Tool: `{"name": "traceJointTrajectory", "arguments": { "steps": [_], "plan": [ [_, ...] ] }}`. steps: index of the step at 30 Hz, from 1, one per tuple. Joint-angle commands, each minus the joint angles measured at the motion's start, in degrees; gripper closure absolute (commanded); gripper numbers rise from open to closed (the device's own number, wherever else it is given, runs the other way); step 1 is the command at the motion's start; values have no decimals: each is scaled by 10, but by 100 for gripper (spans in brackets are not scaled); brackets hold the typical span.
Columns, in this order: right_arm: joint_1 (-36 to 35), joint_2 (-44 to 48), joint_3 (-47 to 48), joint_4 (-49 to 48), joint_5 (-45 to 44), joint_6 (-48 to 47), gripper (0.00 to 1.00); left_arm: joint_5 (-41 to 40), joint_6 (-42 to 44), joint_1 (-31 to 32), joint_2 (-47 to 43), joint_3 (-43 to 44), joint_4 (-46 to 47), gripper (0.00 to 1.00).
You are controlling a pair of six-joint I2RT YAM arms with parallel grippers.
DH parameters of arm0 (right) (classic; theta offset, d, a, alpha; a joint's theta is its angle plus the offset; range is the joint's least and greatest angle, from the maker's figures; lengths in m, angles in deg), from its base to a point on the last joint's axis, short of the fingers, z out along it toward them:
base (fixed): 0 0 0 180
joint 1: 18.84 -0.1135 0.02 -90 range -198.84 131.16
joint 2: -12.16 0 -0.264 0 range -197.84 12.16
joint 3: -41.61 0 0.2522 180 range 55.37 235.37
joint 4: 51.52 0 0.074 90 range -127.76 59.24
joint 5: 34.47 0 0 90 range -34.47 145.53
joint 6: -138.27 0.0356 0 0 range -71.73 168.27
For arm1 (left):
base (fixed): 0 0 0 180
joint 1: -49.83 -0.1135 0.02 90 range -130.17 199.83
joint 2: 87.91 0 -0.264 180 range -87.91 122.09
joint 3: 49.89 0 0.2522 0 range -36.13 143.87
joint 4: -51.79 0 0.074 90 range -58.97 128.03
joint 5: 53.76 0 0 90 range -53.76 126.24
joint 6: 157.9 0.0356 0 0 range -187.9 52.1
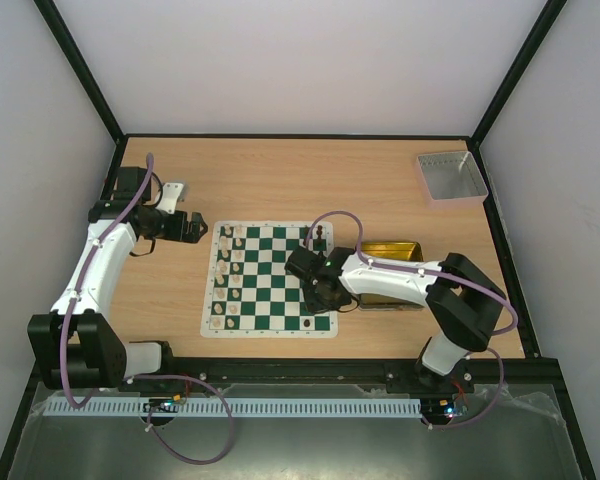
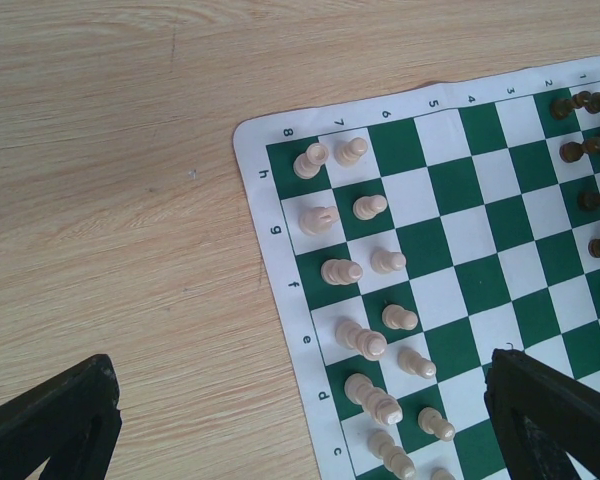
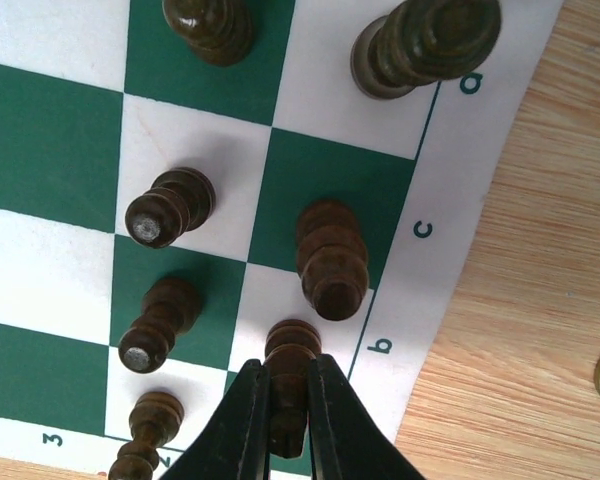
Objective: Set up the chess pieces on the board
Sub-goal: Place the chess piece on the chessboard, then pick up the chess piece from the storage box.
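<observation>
The green and white board (image 1: 270,280) lies mid-table. Cream pieces (image 2: 355,340) stand in two rows along its left side. Dark brown pieces (image 3: 170,205) stand on its right side. My right gripper (image 3: 288,420) is shut on a dark brown piece (image 3: 292,360), its base on the white square by the letter b at the board's right edge. In the top view the right gripper (image 1: 315,292) is low over that edge. My left gripper (image 1: 195,228) hangs open and empty above the bare wood left of the board; its fingers (image 2: 50,425) frame the left wrist view.
A gold tin (image 1: 390,275) lies just right of the board, under the right arm. A grey tray (image 1: 450,177) sits at the far right corner. Black frame rails edge the table.
</observation>
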Motion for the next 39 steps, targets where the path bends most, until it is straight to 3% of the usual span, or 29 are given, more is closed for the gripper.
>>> {"name": "traceJointTrajectory", "arguments": {
  "steps": [1, 9, 16, 19, 26, 32, 39],
  "plan": [
    [-3, -10, 12, -3, -1, -8, 91, 3, -2, -3, 1, -2, 0, 1],
    [-3, -14, 15, 1, 2, -10, 75, 3, -1, -4, 1, -3, 0, 1],
    [-3, -4, 23, 14, 6, -10, 70, 2, -1, -3, -1, -4, 1, 1],
    [-3, 11, 36, 43, -7, -14, 65, 3, -2, -4, -2, -4, 1, 1],
    [14, 66, 84, 131, -49, -35, 65, 4, -1, -4, -5, -6, 0, 1],
    [169, 106, 58, 156, -80, -57, 65, 5, 0, -4, -3, -5, -1, 1],
    [293, 98, 16, 69, -15, -59, 60, 8, 0, -4, -2, -4, -1, 1]
  ]
}}
